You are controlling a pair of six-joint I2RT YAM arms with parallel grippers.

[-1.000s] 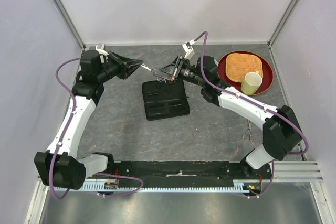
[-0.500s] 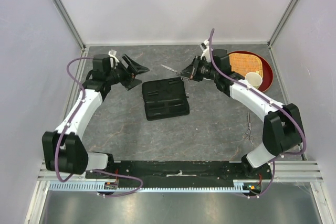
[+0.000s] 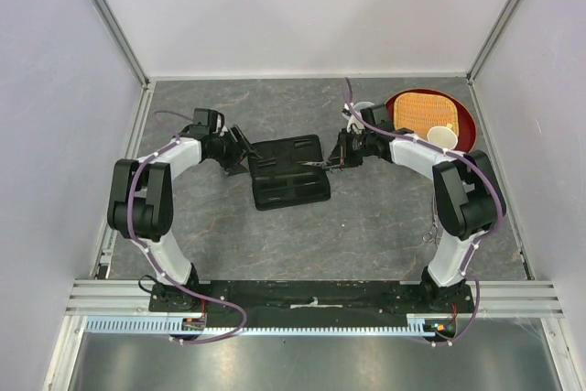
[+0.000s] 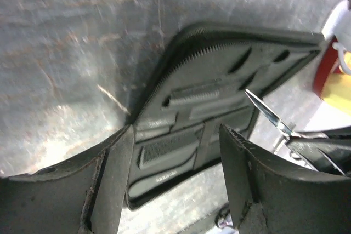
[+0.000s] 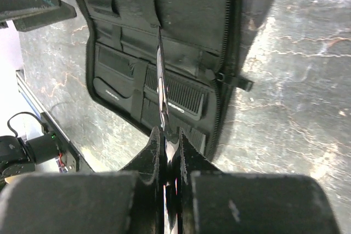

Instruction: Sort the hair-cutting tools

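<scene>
A black case (image 3: 288,176) lies open at mid-table. My right gripper (image 3: 341,155) is shut on a pair of thin silver scissors (image 3: 316,164), whose blades point left over the case. In the right wrist view the fingers (image 5: 156,143) pinch the scissors (image 5: 161,80) above the case's pockets, where a black comb (image 5: 185,95) sits. My left gripper (image 3: 236,146) stands open at the case's left edge with nothing between its fingers (image 4: 112,176). The left wrist view shows two combs (image 4: 194,95) (image 4: 164,149) tucked in the case and the scissors (image 4: 267,114). A second pair of scissors (image 3: 428,234) lies at the right.
A red round tray (image 3: 463,146) at the back right carries a woven mat (image 3: 419,113) and a pale yellow cup (image 3: 441,138). Metal frame posts and white walls enclose the table. The arms' base rail (image 3: 311,304) runs along the near edge.
My left gripper opened and let go of the scissors, then moved down to the case's left side. My right gripper kept the scissors and lowered them over the open case.
</scene>
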